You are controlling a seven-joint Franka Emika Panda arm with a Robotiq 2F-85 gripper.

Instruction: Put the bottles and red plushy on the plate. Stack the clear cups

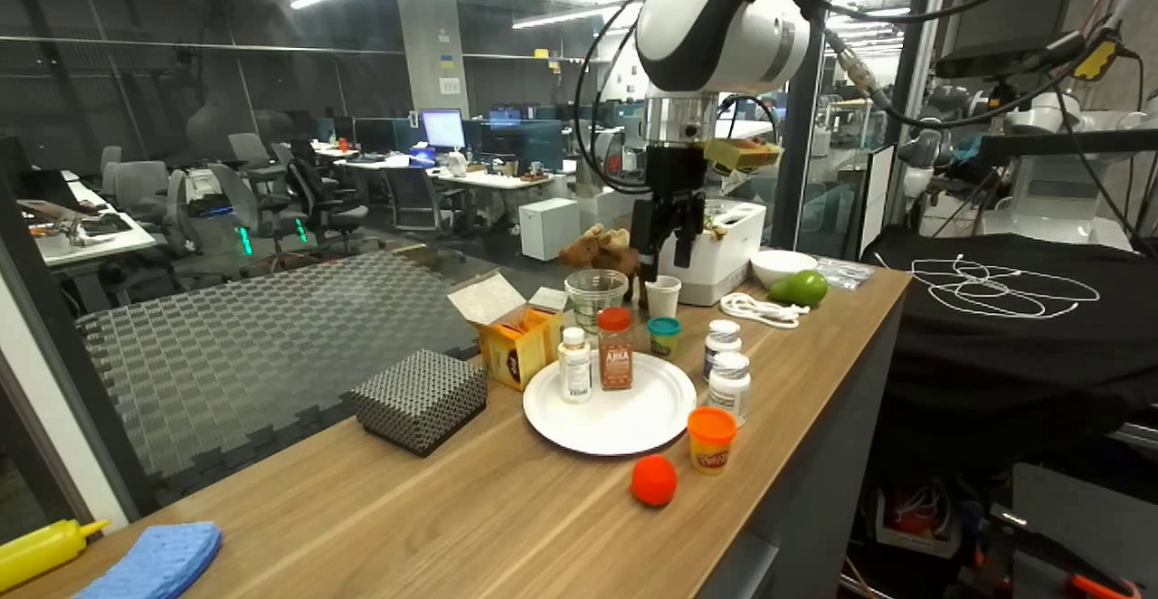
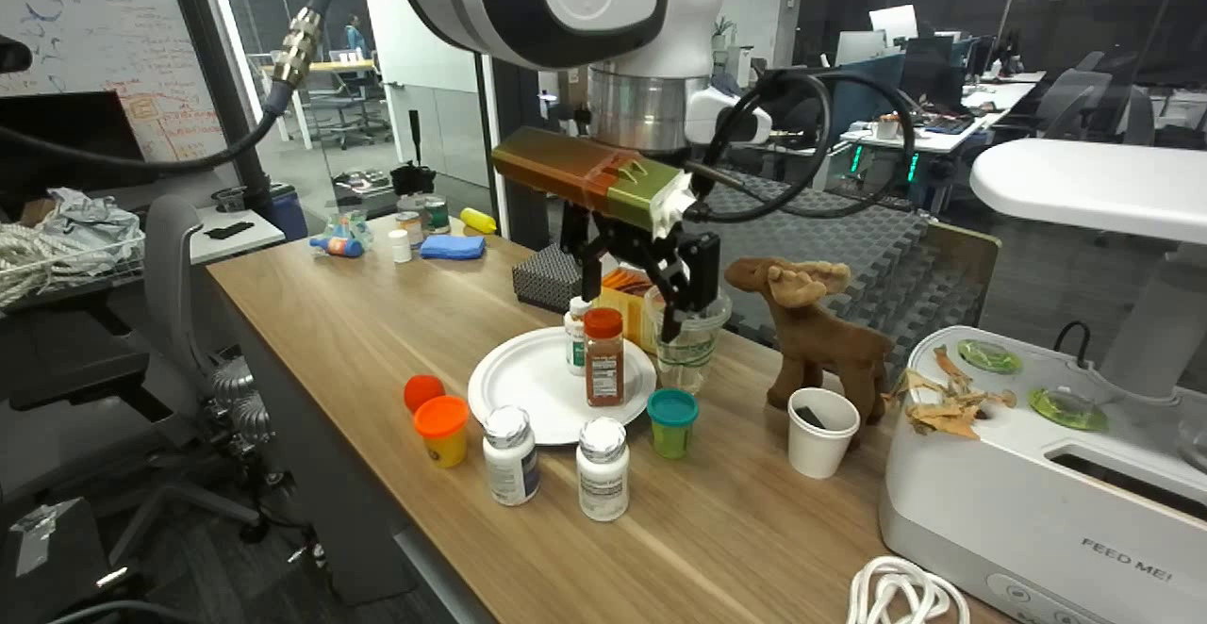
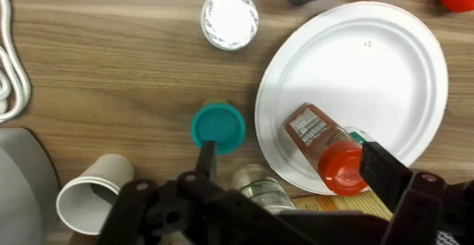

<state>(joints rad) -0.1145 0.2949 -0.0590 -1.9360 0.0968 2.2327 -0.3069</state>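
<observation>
The white plate (image 1: 615, 432) holds a red-capped spice bottle (image 1: 616, 359) and a small white bottle (image 1: 575, 373), both upright. Two white bottles (image 2: 510, 464) (image 2: 603, 478) stand on the table beside the plate. A round red thing (image 1: 653, 480) lies near the plate; I cannot tell if it is plush. Clear cup plastic (image 2: 686, 360) stands behind the plate; I cannot tell if it is one cup or several nested. My gripper (image 1: 668, 251) is open and empty, above the clear cup and the plate's edge. In the wrist view its fingers (image 3: 292, 154) are wide apart.
An orange-lidded tub (image 1: 712, 441) and a teal-lidded tub (image 2: 672, 424) stand by the plate. A yellow box (image 1: 517, 346) is behind it. A paper cup (image 2: 822, 435), a brown moose plushy (image 2: 830, 341) and a white machine (image 2: 1028, 501) stand nearby. White cord (image 1: 762, 309) lies on the table.
</observation>
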